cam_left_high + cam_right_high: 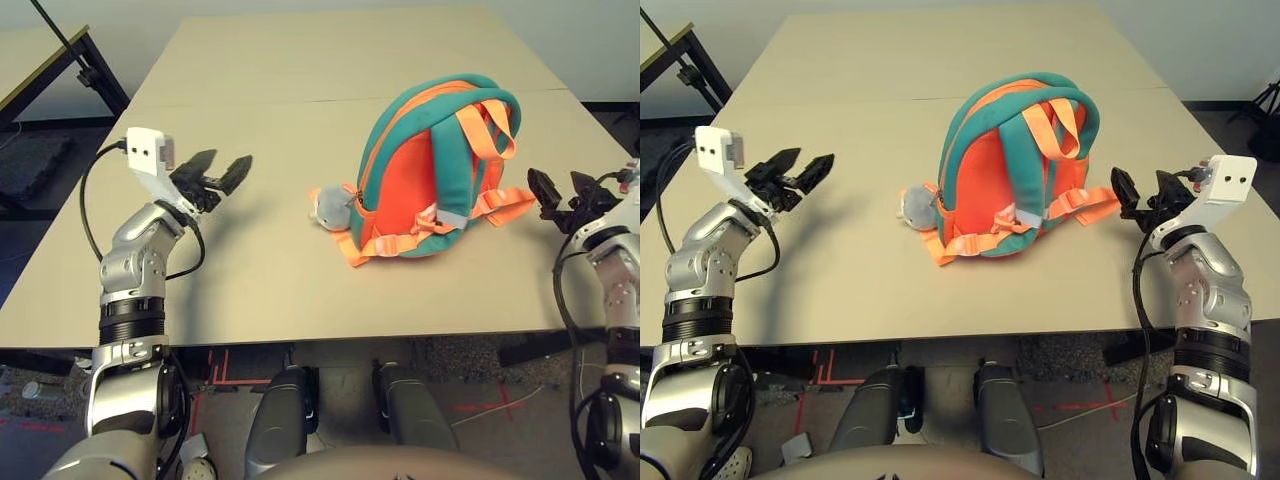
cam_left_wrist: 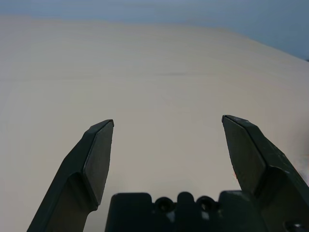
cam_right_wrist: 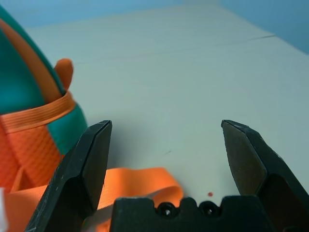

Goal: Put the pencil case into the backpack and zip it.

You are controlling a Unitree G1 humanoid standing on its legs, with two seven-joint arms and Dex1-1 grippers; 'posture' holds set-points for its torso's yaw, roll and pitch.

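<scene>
The backpack [image 1: 430, 170], orange with teal trim and orange straps, stands on the table right of centre, straps facing me. A grey plush whale charm [image 1: 328, 208] rests against its left side. My left gripper [image 1: 215, 172] hovers open over the table's left part, well clear of the backpack, with bare tabletop between its fingers [image 2: 96, 159]. At the table's right edge my right gripper [image 1: 1143, 190] stands open, just right of an orange strap end [image 1: 1085, 205]; that strap [image 3: 130, 186] lies by its fingers [image 3: 89, 164]. The pencil case is out of view.
The beige table [image 1: 300, 100] stretches far behind the backpack, with a seam across it. A black stand [image 1: 85, 60] and another table edge sit at the far left. Red tape marks [image 1: 215, 365] show on the floor below.
</scene>
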